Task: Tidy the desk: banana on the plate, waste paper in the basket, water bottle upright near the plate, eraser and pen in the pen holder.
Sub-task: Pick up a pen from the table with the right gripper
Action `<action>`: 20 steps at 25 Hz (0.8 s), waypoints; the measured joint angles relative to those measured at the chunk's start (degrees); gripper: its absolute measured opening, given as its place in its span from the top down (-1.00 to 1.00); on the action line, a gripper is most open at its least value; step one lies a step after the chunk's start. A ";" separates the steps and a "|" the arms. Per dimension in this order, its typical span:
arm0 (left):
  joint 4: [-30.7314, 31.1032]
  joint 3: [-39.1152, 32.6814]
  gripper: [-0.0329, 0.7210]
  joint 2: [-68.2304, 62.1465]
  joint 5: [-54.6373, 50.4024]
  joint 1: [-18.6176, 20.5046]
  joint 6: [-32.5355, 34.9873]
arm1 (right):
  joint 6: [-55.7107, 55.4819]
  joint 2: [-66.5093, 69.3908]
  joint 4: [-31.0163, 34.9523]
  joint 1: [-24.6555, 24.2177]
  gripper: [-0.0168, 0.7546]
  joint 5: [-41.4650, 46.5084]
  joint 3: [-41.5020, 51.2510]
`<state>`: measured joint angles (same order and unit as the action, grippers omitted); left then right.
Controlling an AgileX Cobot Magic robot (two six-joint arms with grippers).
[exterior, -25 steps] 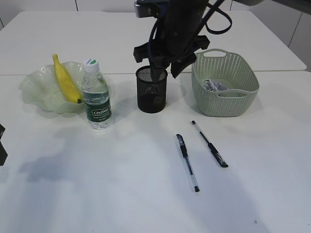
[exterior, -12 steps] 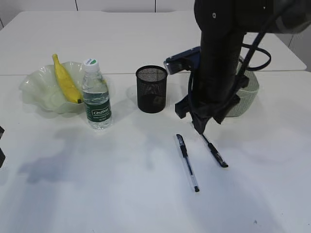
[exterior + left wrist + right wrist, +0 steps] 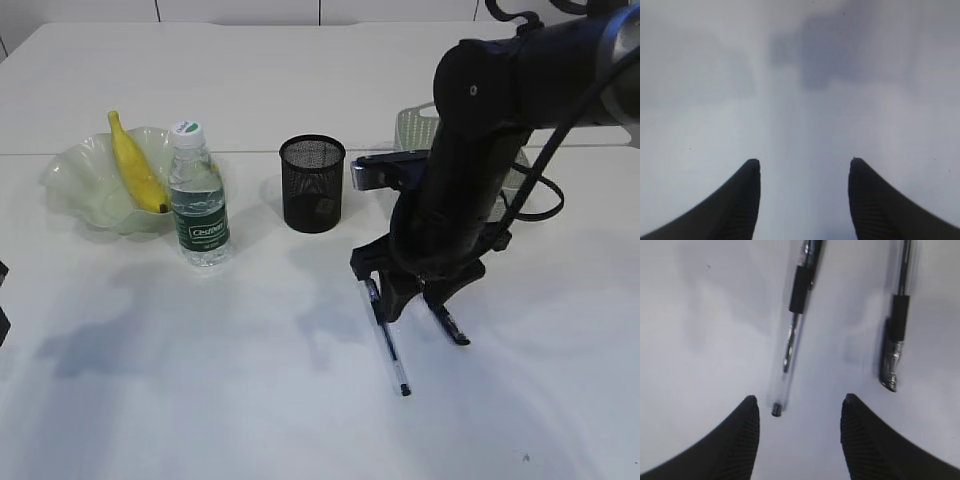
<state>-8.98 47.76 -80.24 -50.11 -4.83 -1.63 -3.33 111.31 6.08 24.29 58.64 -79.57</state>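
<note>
A: Left to right, ext. view?

B: Large plain white flat desk [image 3: 150, 400]. Far left, translucent pale green glassy plate w/ wavy ruffled rim [image 3: 75, 175]; curved yellow banana w/ dark tip [image 3: 135, 170] lies in it. Just beside the plate, small clear plastic water bottle [image 3: 198, 200] stands upright, dark green label, white-green cap. Centre: black wire-mesh cylindrical pen holder [image 3: 312, 185], upright; a small pale thing shows through the mesh near the bottom, can't tell what. Then right arm, black, low over two pens. Behind it, sage-green woven plastic basket [image 3: 415, 125], mostly hidden.

A: Pens?

B: Both clear-barrelled w/ black grips, flat on desk, roughly parallel, apart. Left pen [image 3: 388, 345] runs out from under the gripper toward the cam; right pen [image 3: 447, 325] only partly seen past the fingers.

A: Right gripper?

B: Right gripper [image 3: 797, 405] about half open, holds nothing, black ribbed fingertips [image 3: 747, 412]. Wrist view: left pen [image 3: 792, 340] end sits between the tips, nearer the left one, not touching; right pen [image 3: 895, 330] lies beyond the right tip. Ext. view hides that gap.

A: Left gripper?

B: Left gripper [image 3: 805, 167] in its wrist view, just a black bit at left edge of ext. view: about half open, empty, over bare blurred desk [image 3: 800, 75]. Waste paper: not seen.
</note>
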 joint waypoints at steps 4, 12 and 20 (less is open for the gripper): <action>0.00 0.00 -0.13 0.00 0.00 0.00 0.00 | -3.49 0.00 1.58 0.00 -0.04 -3.43 0.27; 0.00 0.00 -0.13 0.00 0.00 0.00 0.00 | -7.28 3.08 1.72 0.00 -0.01 -6.96 -2.01; 0.00 0.00 -0.13 0.00 0.00 0.00 0.00 | -8.43 8.58 1.40 0.00 0.09 -5.75 -5.81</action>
<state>-8.98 47.76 -80.24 -50.11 -4.83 -1.63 -11.76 119.89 7.47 24.29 52.89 -85.37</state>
